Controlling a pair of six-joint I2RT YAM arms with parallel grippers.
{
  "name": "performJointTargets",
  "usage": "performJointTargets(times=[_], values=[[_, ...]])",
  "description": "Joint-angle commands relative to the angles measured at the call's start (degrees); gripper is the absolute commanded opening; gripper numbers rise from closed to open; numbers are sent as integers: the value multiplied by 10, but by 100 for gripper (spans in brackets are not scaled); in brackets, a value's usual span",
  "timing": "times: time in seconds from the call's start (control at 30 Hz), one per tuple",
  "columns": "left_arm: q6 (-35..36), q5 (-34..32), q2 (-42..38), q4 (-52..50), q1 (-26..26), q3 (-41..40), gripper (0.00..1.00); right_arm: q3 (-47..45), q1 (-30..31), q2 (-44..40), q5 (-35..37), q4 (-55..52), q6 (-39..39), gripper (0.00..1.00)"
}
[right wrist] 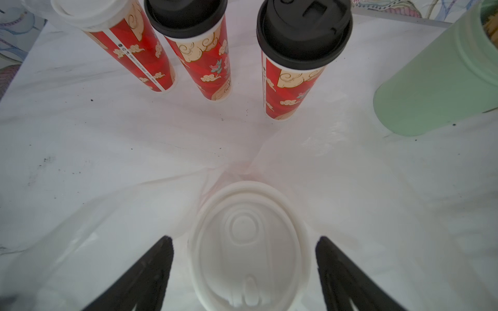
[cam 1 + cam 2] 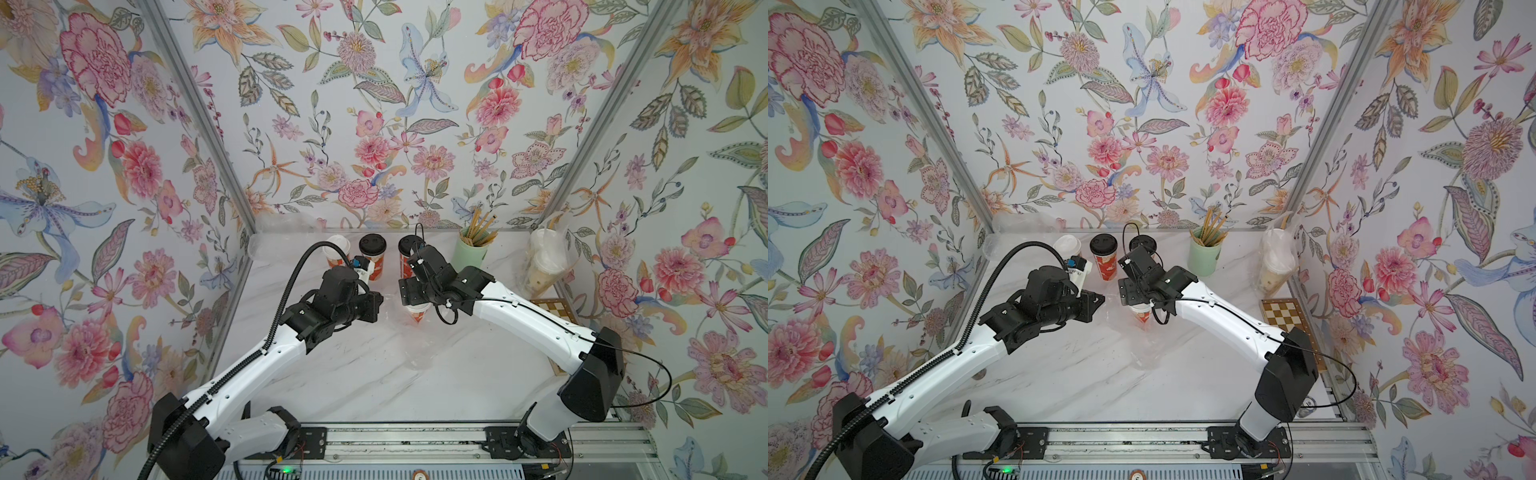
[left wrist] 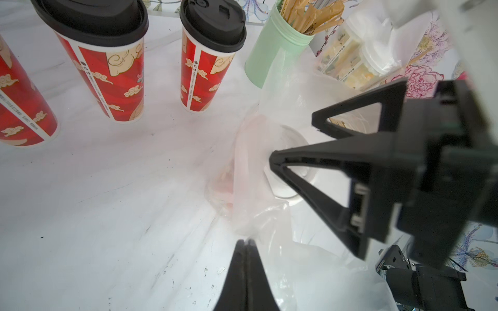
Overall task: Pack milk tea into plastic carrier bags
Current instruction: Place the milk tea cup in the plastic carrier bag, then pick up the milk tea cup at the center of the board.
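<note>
While both arms meet over the marble table [image 2: 374, 374] in both top views, a white-lidded red cup [image 2: 417, 314] stands under the right wrist. From the left wrist, the left gripper [image 3: 245, 243] is pinched tight on the clear carrier bag [image 3: 250, 188] around that cup. From the right wrist, the right gripper [image 1: 244, 239] is spread wide on either side of the cup, touching nothing.

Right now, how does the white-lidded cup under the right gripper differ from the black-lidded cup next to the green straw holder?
The white-lidded cup sits inside the clear bag; the black-lidded cup stands outside it on the table. The white-lidded cup is flanked by the open right gripper, with gaps either side; the black-lidded cup stands free in the back row. Both are upright, red-printed cups.
</note>
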Motion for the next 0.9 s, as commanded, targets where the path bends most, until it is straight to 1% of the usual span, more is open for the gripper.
performJointTargets(times=[0.0, 0.1, 0.2, 0.27, 0.3, 0.33, 0.5, 0.6, 0.73, 0.87], values=[[13, -23, 5, -23, 7, 8, 1, 35, -8, -28, -20, -13, -3, 84], [11, -29, 6, -27, 7, 9, 10, 57, -12, -32, -27, -16, -12, 84], [8, -38, -2, -29, 7, 23, 21, 72, -20, -31, -30, -17, -21, 84], [11, -53, -9, -33, 8, 34, 28, 79, -28, -32, -34, -21, -25, 83], [12, -64, -13, -38, 8, 42, 34, 82, -31, -32, -35, -22, -28, 83], [16, -73, -16, -43, 10, 49, 37, 84, -33, -35, -36, -25, -30, 83], [38, -95, -15, -57, 29, 80, 43, 85, -54, -48, -57, -40, -34, 83], [51, -99, -5, -63, 41, 96, 47, 83, -69, -60, -72, -66, -38, 82], [72, -105, 11, -73, 59, 125, 49, 72, -90, -81, -95, -105, -44, 82], [99, -125, 30, -88, 75, 157, 53, 57, -105, -103, -115, -144, -46, 82]])
